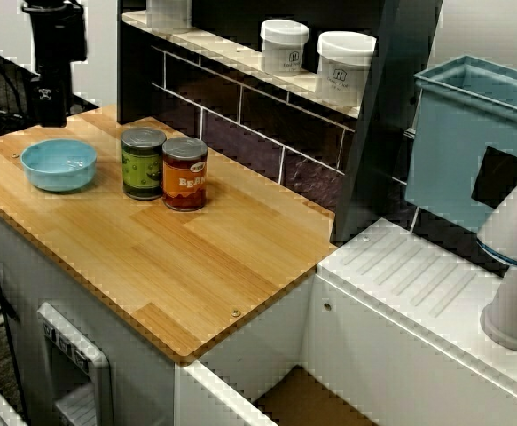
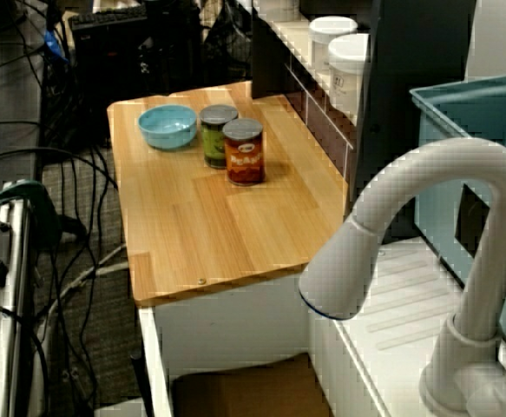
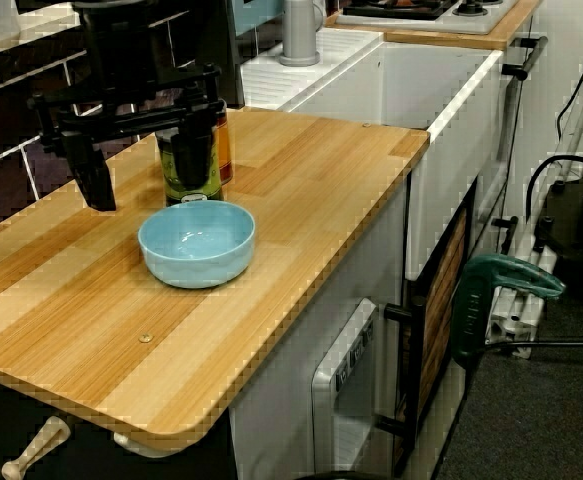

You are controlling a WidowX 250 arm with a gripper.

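One wooden table fills our view from the table's end, with white cabinet fronts below and cables on the floor. Nearest us on it sits the light blue bowl, empty. Just behind and above it hangs the black end effector, released, fingers spread wide. Behind it, side by side, stand a green can and an orange can. Farther off we see a white faucet, and on the shelf a white jar beside a larger white jar.
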